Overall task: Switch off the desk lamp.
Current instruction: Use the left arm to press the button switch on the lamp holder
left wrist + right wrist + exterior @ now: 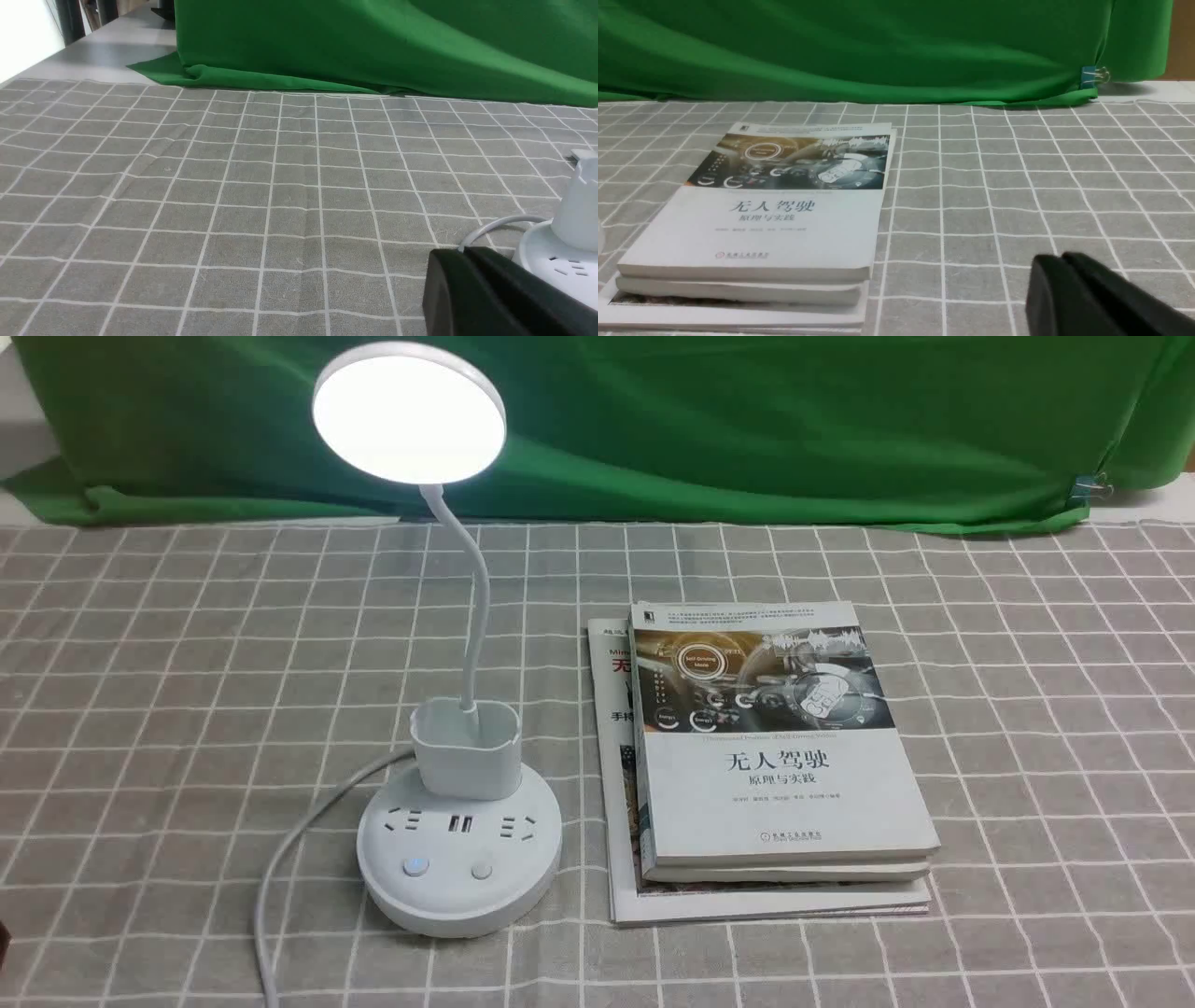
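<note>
Green cloth (747, 429) hangs across the far side, soft and creased, and a grey checked tablecloth (1027, 709) with white lines covers the desk. Right of centre we see a stack of glossy paperback books (775, 775) lying flat. Beside them on the left stands the desk lamp (457, 840), smooth white plastic: a flat round head (409, 413) glowing brightly, a thin curved neck (471, 616), a small cup (465, 751), and a round base (457, 896) with sockets and two little buttons (415, 868) near its front edge. With the head lit, we judge nothing is done yet; a button press is left. Our left gripper (460, 252) is raised above the table near the base's left side, black jaws pressed together on nothing. Our right gripper (1062, 256), right of the books, looks likewise closed and empty.
</note>
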